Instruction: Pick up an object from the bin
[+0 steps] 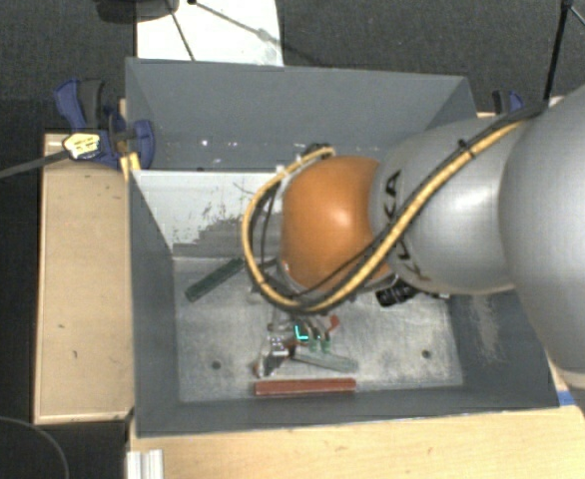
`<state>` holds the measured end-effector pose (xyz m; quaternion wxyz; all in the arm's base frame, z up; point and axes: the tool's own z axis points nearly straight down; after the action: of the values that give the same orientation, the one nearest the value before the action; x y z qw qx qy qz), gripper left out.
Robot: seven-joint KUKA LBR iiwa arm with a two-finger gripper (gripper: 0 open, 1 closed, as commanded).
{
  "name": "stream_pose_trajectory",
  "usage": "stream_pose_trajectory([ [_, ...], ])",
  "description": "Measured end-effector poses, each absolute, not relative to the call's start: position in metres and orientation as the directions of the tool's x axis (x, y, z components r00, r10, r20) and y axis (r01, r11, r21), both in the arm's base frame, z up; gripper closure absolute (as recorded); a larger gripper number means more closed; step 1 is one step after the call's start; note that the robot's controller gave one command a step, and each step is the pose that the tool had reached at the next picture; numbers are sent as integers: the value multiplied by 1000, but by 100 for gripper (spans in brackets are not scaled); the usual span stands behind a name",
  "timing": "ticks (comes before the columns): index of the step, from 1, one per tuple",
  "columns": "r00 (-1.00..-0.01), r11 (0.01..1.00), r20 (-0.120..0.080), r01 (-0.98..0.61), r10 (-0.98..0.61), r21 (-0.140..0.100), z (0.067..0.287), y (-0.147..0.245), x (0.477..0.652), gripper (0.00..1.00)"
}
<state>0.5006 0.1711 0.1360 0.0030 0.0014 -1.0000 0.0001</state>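
Observation:
My gripper [291,341] hangs low over the bin floor near the front middle, mostly hidden under the arm's orange cover. Just below it a grey-green stick [324,362] lies slanted on the floor, one end under the gripper. In front of that, a reddish-brown flat bar [305,387] lies along the front wall. Whether anything is held I cannot see. A dark green flat strip [214,279] lies tilted at the left of the floor, apart from the gripper.
The arm comes in from the right and covers the right and rear parts of the bin. The left wall is close to the dark green strip. Bare floor shows at the front left and front right.

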Motion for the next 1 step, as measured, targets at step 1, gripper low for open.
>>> stream_pose_trajectory([
  [1,-1000,1000,-2,3,3,1,140,170,503,0],
])
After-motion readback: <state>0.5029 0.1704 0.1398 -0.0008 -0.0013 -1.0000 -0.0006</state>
